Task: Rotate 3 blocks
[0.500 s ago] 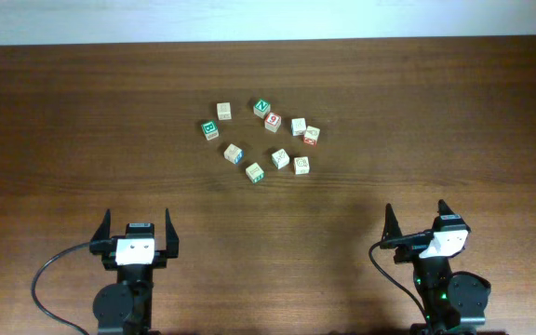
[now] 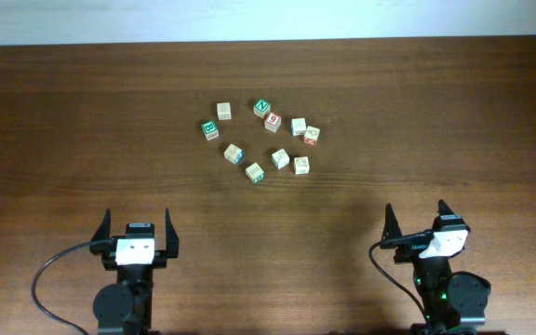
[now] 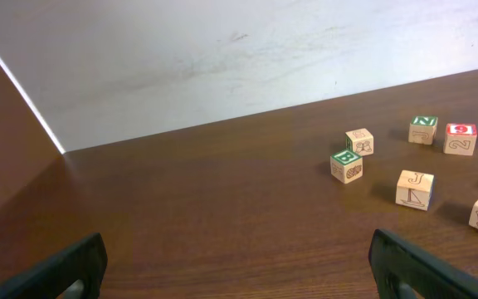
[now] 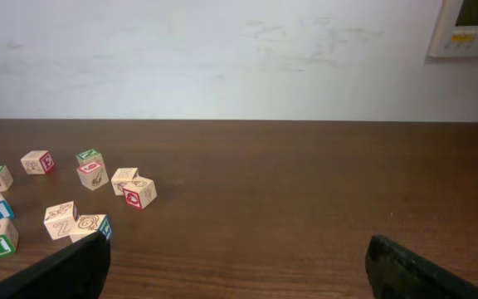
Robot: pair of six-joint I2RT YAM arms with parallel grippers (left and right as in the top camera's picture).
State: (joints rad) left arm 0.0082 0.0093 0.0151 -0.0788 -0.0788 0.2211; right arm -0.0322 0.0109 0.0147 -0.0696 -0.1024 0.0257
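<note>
Several small alphabet blocks lie in a loose ring at the table's far middle. Among them are pale ones with thin print: a green-printed block (image 2: pixel 254 172), a blue-printed block (image 2: pixel 298 126) and an orange-yellow-printed block (image 2: pixel 301 165). My left gripper (image 2: pixel 138 223) (image 3: pixel 243 274) stands open near the front left edge, well short of the blocks. Open too, my right gripper (image 2: pixel 415 219) (image 4: pixel 235 270) is at the front right. Bare wood lies between both pairs of fingers.
Other cubes share the cluster: a green "B" cube (image 2: pixel 210 129) (image 3: pixel 346 165), a green "N" cube (image 2: pixel 261 107) (image 3: pixel 422 129), a red-faced cube (image 2: pixel 272 120) (image 3: pixel 460 139) and a pale cube (image 2: pixel 223 111). A white wall runs behind the table's far edge.
</note>
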